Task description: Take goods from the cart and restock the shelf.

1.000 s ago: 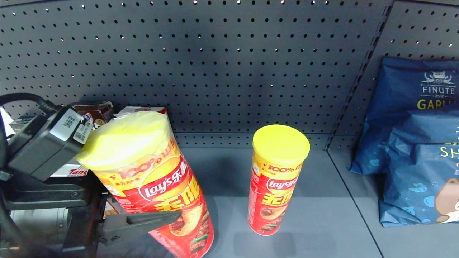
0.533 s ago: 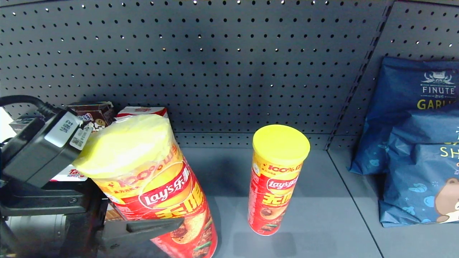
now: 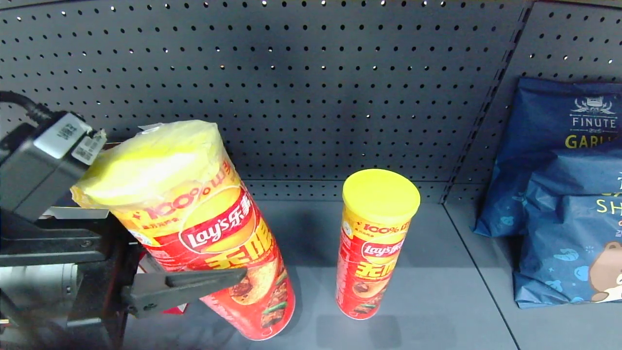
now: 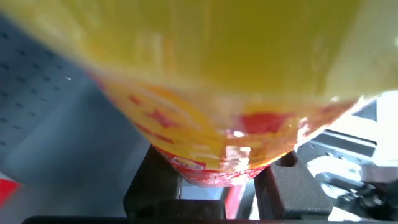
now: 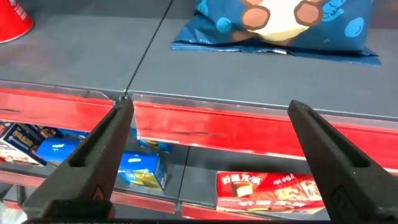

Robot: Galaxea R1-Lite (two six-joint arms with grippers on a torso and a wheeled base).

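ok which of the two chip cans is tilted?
The left can, clamped in the left claw: it leans, lid toward the left. The other can stands upright on the shelf to its right, ungripped.

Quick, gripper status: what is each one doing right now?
Left gripper: closed on the tilted chip can.
Right gripper: jaws open, holding nothing.
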